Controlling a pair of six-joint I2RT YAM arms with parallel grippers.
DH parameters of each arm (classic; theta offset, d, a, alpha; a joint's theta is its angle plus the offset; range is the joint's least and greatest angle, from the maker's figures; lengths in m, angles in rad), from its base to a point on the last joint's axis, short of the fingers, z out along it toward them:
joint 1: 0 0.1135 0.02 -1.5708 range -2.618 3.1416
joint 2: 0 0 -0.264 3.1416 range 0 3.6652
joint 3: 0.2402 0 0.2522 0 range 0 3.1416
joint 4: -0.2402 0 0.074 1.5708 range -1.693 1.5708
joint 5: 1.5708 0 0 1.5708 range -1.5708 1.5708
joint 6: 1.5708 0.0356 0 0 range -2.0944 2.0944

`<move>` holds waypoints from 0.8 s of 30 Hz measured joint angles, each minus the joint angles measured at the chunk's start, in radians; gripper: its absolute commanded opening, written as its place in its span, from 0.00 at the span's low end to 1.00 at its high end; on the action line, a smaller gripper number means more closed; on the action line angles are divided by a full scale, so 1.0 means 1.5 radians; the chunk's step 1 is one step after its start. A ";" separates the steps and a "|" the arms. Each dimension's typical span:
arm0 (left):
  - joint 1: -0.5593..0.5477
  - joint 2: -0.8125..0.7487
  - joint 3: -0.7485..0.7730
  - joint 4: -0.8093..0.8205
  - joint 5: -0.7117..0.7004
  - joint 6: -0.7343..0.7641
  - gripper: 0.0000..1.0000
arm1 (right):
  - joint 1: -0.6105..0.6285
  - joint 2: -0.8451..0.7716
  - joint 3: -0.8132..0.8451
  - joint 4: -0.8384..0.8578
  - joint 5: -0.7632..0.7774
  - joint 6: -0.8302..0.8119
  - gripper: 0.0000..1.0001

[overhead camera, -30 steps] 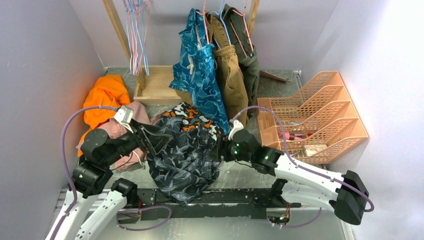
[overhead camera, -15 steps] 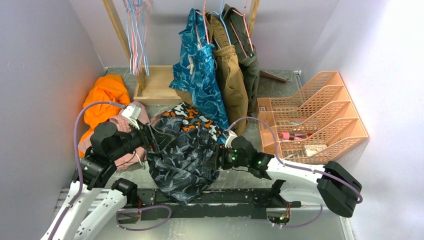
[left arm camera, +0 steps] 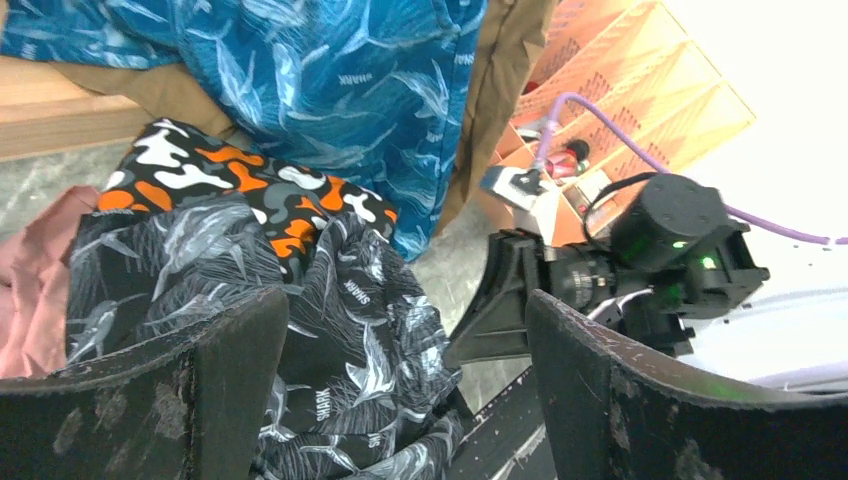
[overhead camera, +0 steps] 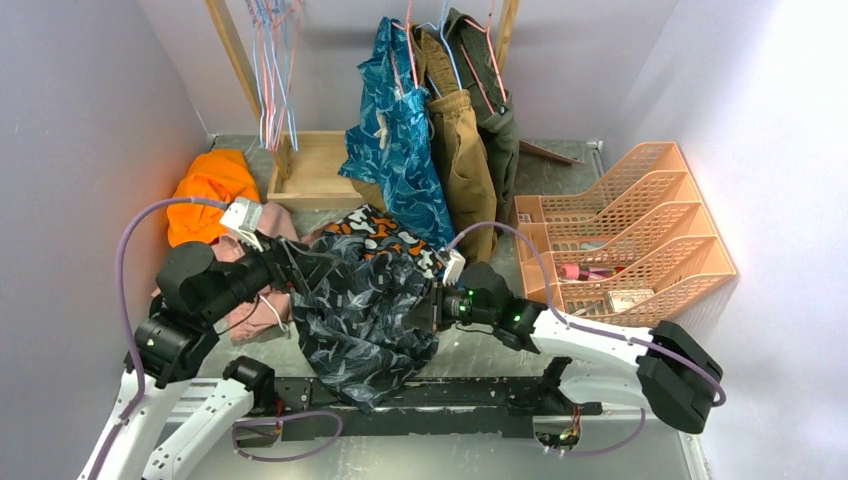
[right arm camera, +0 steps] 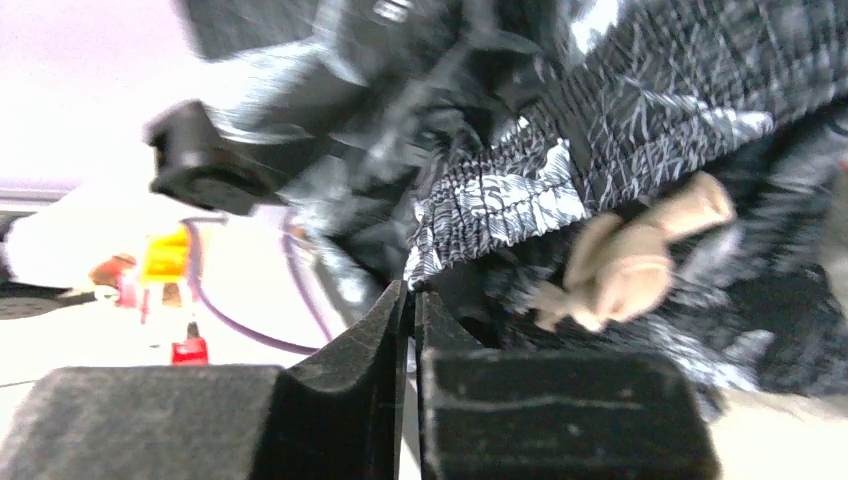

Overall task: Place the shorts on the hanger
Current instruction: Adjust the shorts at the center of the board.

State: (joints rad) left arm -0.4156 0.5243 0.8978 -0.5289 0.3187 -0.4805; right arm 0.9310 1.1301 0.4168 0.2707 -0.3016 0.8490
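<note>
The shorts [overhead camera: 365,325] are heaped mid-table [overhead camera: 480,355], right between the two arms. Their far edge lies over the black-orange-white shorts [overhead camera: 385,235] and their near edge spills onto the black base rail [overhead camera: 460,395]. The left gripper [left arm camera: 400,310] is at the heap's left side, jaws spread wide, printed fabric showing between them, nothing grasped. Over on the other side, the right gripper [right arm camera: 408,298] has its fingers drawn almost together, tips right at the printed waistband edge (whether any cloth is pinched there I cannot tell, the wrist view is blurred). The knotted cream drawstring [right arm camera: 625,260] sits near those tips.
</note>
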 measured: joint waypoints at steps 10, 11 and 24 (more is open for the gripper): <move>0.000 0.003 0.141 -0.036 -0.071 0.063 0.93 | 0.000 -0.110 0.245 -0.108 0.036 -0.129 0.00; 0.000 0.005 0.159 -0.035 -0.071 0.068 0.93 | 0.000 -0.106 0.283 -0.114 0.036 -0.141 0.00; 0.000 -0.012 0.101 -0.014 -0.022 0.024 0.89 | 0.026 0.086 0.406 -0.084 0.056 -0.150 0.00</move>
State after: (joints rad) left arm -0.4156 0.5060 1.0492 -0.5507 0.2852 -0.4450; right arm 0.9695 1.2594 1.0264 0.1440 -0.2173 0.6247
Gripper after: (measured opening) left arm 0.909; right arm 0.016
